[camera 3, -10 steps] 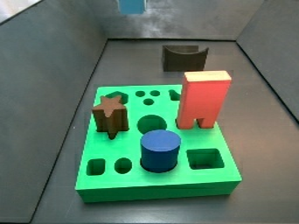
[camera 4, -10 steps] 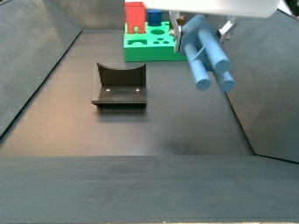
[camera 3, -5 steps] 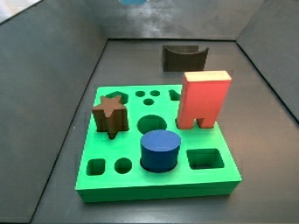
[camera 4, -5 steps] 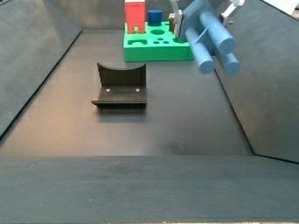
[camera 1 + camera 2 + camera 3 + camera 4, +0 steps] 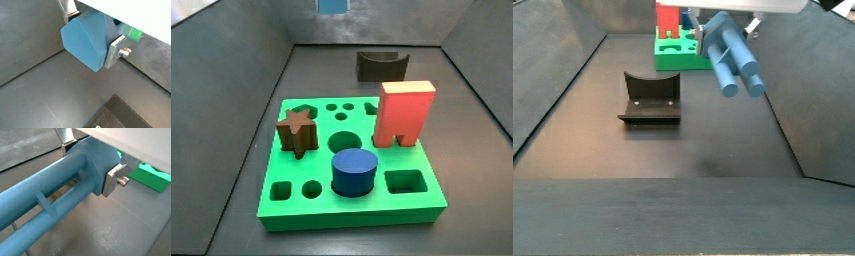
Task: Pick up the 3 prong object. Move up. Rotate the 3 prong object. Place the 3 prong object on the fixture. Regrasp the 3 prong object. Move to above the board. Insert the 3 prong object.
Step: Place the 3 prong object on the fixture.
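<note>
My gripper (image 5: 90,158) is shut on the 3 prong object (image 5: 47,203), a grey-blue piece whose long parallel prongs stick out from between the silver fingers (image 5: 113,179). Its flat tapered end (image 5: 87,37) fills a wrist view, clamped in the gripper (image 5: 90,30). In a side view the 3 prong object (image 5: 734,55) hangs in the air, prongs slanting down, under the gripper (image 5: 727,10) at the frame's top. Only its tip (image 5: 331,5) shows in a side view. The dark fixture (image 5: 649,97) (image 5: 378,65) stands on the floor below, apart from it. The green board (image 5: 372,205) (image 5: 694,60) lies beyond.
On the board stand a red block (image 5: 405,112), a dark blue cylinder (image 5: 354,172) and a brown star peg (image 5: 297,130). Grey walls slope in on both sides of the dark floor (image 5: 687,150). A corner of the board (image 5: 150,175) shows behind the fingers.
The held 3 prong object rose and swung right half a second ago, then came back down and a little left. Board and fixture have not moved.
</note>
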Robot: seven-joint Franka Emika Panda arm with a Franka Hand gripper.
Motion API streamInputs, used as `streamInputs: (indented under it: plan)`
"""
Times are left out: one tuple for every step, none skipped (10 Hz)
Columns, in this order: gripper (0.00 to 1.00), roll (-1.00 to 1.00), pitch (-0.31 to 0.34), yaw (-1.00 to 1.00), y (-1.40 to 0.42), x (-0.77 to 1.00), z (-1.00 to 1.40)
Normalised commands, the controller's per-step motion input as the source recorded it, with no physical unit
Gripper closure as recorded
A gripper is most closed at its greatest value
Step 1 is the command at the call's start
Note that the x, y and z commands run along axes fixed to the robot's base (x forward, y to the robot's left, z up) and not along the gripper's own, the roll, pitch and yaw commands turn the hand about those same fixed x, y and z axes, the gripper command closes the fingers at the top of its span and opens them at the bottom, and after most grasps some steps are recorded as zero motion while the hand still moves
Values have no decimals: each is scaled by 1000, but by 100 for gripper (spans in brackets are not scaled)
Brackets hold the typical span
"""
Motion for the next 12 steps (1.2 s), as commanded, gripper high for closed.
streamInputs:
  plan:
    - [100,138,66,50,-36,1000,-140]
    - [100,133,63,46,-34,1000,-133]
    - [100,140,63,43,-27,1000,-119]
    - [100,149,66,43,-25,1000,-109]
    - [100,159,69,48,-24,1000,-97]
    - [100,158,74,47,-21,1000,-91]
    - [100,159,80,47,-17,1000,-82]
    - [100,161,84,47,-17,1000,-78]
    - [100,-1000,71,-64,-928,1000,380]
    - [100,-1000,73,-64,-946,1000,394]
    - [100,-1000,85,-73,-826,1000,360]
    - [100,-1000,89,-79,-561,1000,234]
